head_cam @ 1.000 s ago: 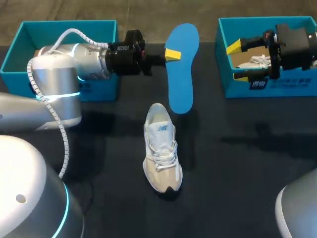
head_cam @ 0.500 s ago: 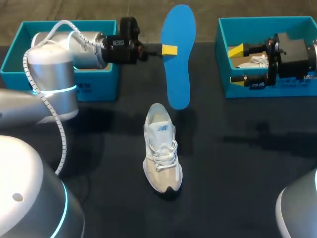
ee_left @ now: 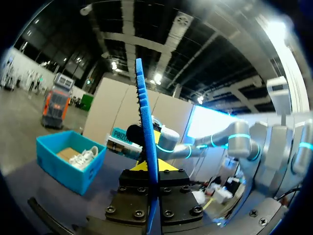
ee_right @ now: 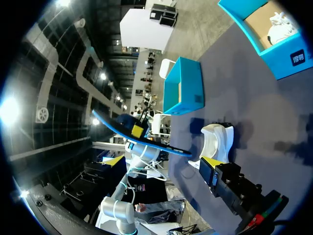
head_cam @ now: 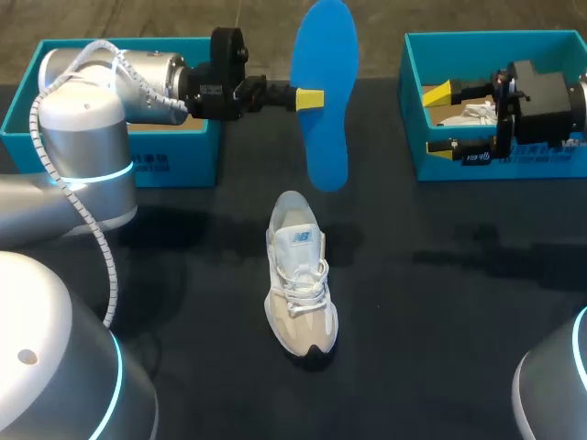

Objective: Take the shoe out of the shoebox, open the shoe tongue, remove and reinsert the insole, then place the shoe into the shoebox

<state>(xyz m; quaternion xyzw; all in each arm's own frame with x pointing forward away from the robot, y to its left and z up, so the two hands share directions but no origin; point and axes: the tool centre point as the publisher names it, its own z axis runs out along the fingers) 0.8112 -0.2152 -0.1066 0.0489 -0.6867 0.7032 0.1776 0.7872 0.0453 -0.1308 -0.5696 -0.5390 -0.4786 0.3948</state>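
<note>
Left gripper [head_cam: 310,98] is clamping the insole [head_cam: 326,55] aloft, beyond the shoe [head_cam: 299,273] — best lowering it toe-first into the opening, lined up lengthwise; right gripper [head_cam: 438,119] is hovering, jaws apart, over the box [head_cam: 550,163]

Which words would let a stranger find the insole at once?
Start at the table and look between the left shoebox and the right shoebox. There my left hand holds the insole in the air. Unlike the pale shoe, it is flat and bright blue.
</note>
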